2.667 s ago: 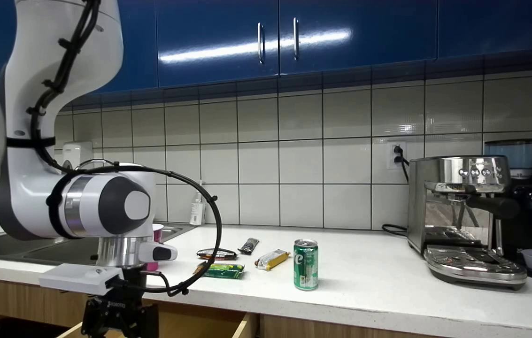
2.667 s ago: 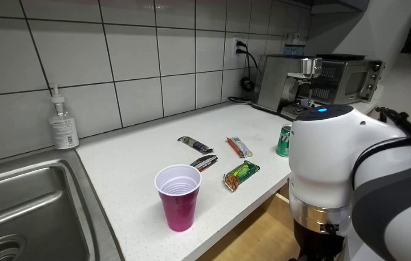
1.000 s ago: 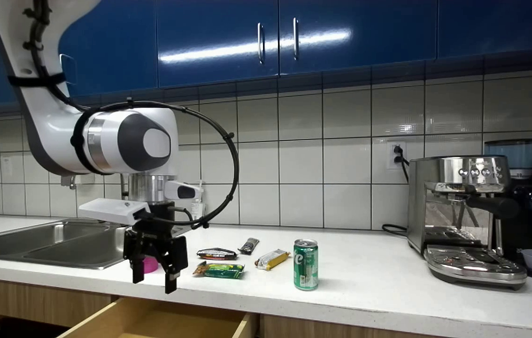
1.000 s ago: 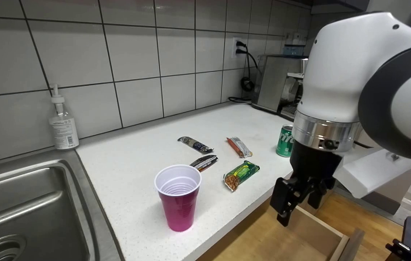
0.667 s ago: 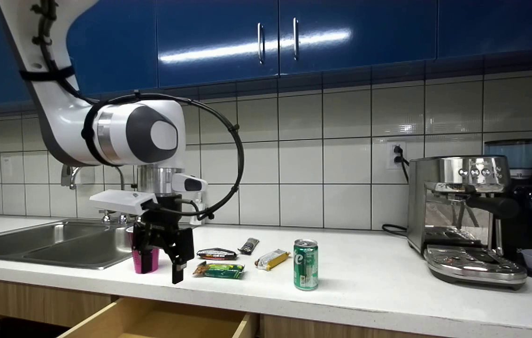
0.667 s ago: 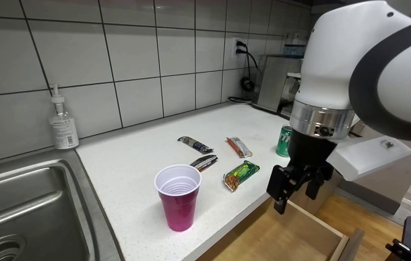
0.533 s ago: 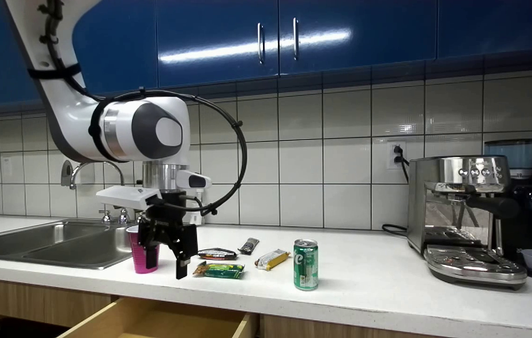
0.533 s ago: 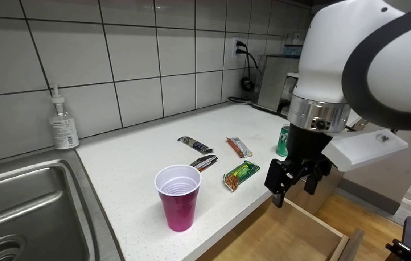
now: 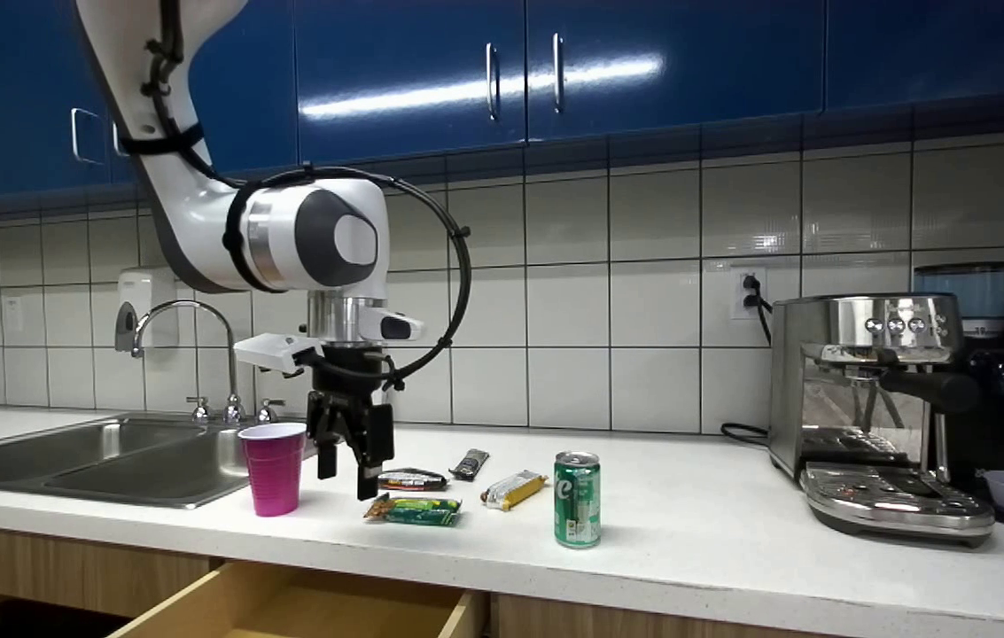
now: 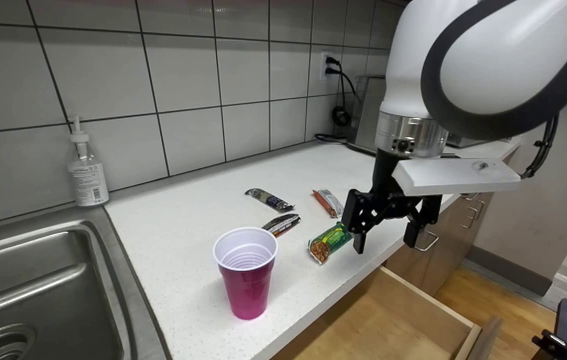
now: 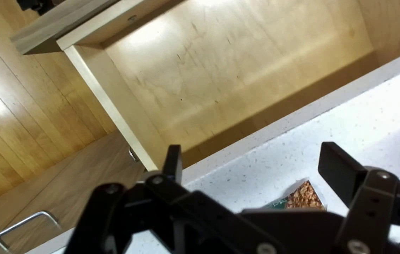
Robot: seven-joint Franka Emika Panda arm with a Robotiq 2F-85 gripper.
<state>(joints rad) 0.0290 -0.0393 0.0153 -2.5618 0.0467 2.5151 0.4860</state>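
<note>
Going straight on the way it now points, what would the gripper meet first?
Probably the white countertop near its front edge: the gripper points down. Depth is unclear, so it might catch the green-wrapped bar instead.

Gripper point(image 10: 384, 243), one; bars point(image 10: 331, 241), four; cup point(image 10: 247, 292), can point(image 9: 577, 505), bottle point(image 10: 89, 180), coffee machine point(image 9: 874, 328), one each; sink point(image 10: 125, 280), one; basins point(image 9: 165, 474), two.
</note>
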